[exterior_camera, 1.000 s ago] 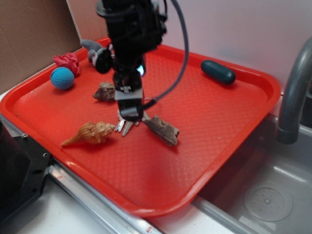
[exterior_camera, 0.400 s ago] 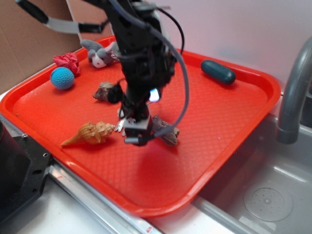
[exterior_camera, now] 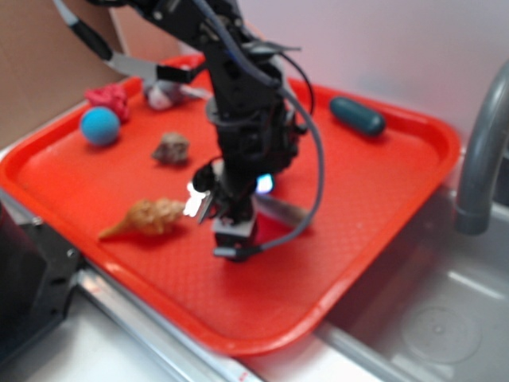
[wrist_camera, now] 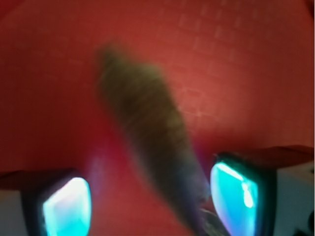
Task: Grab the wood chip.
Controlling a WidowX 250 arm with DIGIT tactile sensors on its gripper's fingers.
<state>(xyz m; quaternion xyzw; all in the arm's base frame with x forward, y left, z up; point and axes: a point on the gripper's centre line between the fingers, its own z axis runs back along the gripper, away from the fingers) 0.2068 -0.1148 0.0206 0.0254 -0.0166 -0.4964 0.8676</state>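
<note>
The wood chip (wrist_camera: 147, 132) is a long grey-brown piece lying on the red tray (exterior_camera: 382, 183). In the wrist view it is blurred and runs from the upper left down between my two fingers, closer to the right finger (wrist_camera: 234, 194). My gripper (wrist_camera: 150, 201) is open, with one jaw on each side of the chip. In the exterior view the gripper (exterior_camera: 231, 243) points down at the tray's middle and hides most of the chip; only its right end (exterior_camera: 288, 212) shows.
A tan seashell (exterior_camera: 147, 216) lies left of the gripper, with keys (exterior_camera: 194, 201) between them. A brown rock (exterior_camera: 172, 148), blue ball (exterior_camera: 100, 126), red lump (exterior_camera: 109, 97) and plush toy (exterior_camera: 163, 94) sit at the back left. A dark oblong object (exterior_camera: 358, 116) lies back right. Sink (exterior_camera: 429, 318) and faucet (exterior_camera: 481, 159) are on the right.
The arm has moved forward and down from above the keys to over the wood chip. The jaws now straddle the chip. The chip itself has shifted and turned a little.
</note>
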